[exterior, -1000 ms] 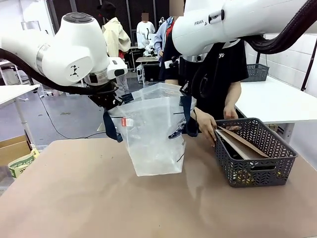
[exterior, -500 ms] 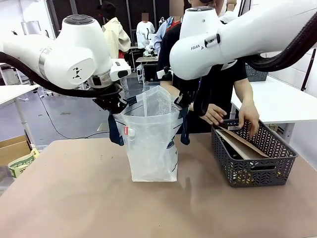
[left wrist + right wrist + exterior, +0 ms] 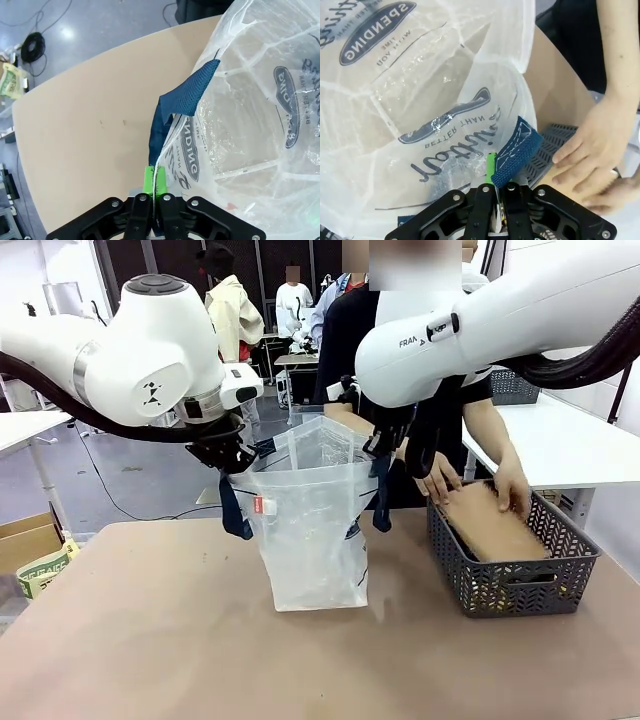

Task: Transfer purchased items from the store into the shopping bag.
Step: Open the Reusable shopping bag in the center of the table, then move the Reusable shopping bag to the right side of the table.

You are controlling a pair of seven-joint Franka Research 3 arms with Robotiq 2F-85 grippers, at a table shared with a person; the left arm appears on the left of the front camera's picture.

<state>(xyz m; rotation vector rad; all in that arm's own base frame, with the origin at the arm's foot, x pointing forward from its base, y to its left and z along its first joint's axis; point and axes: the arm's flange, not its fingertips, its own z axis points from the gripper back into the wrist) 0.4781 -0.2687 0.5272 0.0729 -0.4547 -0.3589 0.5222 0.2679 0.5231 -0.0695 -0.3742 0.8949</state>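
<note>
**A:** How far along are we?

**B:** Barely begun. My left tool (image 3: 155, 176) is clamped on the rim of the bag (image 3: 310, 530) by one strap, and my right tool (image 3: 494, 172) on the rim by the other. Together they spread it open on the middle of the counter (image 3: 170, 640). I see nothing inside it.

**A:** And the goods?

**B:** The tan piece (image 3: 490, 528) lies in the basket (image 3: 515, 588) at the right, under the person's hands (image 3: 512, 485) (the smaller items are hidden). A second ago it leaned aslant and the bag hung tilted. Now it lies flat and the bag is upright.

1. The shopping bag (image 3: 312, 530) stood with its mouth open upward, flanked by the left gripper (image 3: 154, 174) and right gripper (image 3: 493, 172), both clamped on its rim.
2. A person's hands (image 3: 512, 488) and a flat tan piece (image 3: 490, 530) covered the basket (image 3: 520, 592) top.
</note>
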